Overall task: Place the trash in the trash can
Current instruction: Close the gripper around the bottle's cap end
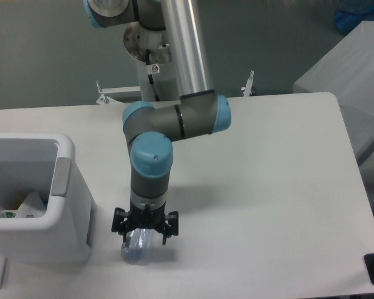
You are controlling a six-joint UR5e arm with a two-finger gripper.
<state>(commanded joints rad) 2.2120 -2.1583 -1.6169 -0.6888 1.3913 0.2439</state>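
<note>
End effector (144, 232) points straight down at the near left of the white worktop (268, 187), its fingers open over the clear plastic bottle (137, 245) just right of the white trash can (62, 205), whose open top shows crumpled items inside.

The white bench (268, 187) carries the white trash can (62, 205) at its left side, and a clear plastic bottle (136, 246) just beside the can's right wall.
</note>
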